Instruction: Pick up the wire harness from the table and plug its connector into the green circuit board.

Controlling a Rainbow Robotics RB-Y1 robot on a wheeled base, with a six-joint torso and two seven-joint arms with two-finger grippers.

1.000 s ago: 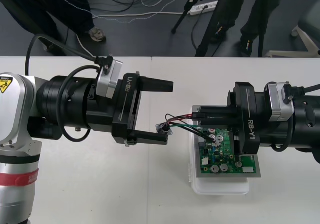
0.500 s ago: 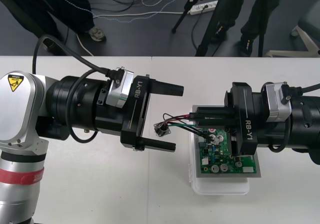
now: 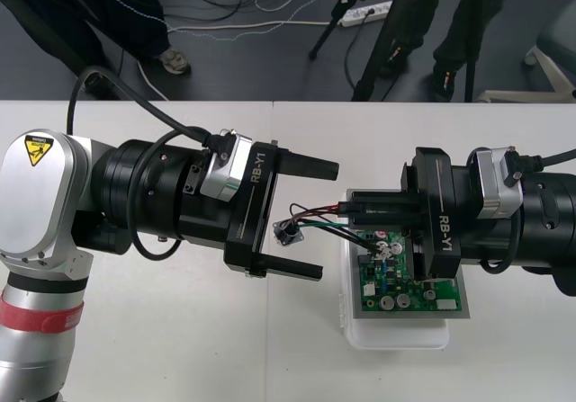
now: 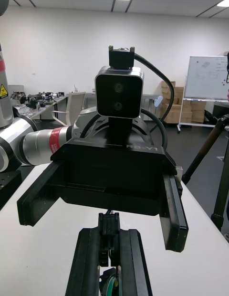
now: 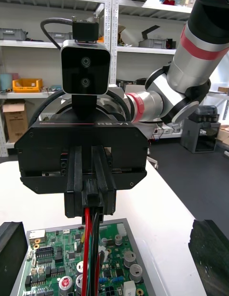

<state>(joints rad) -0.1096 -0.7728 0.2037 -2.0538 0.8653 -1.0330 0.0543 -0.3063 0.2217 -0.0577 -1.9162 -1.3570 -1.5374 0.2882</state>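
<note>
One harness socket (image 3: 288, 232) hangs between the left gripper's (image 3: 327, 219) fingers (image 3: 304, 163), beside the board (image 3: 398, 283).

The front camera looks steeply down from above on the surface (image 3: 180, 348), the left tool (image 3: 324, 219) coming in from 9 o'clock and the right tool (image 3: 353, 207) from 3 o'clock. Each wrist camera rides its own arm and looks out level, close up and head-on at the other tool. All three share the meeting spot, with the wire harness (image 3: 288, 231) at the green circuit board (image 3: 400, 276)'s 10 o'clock corner.
</note>
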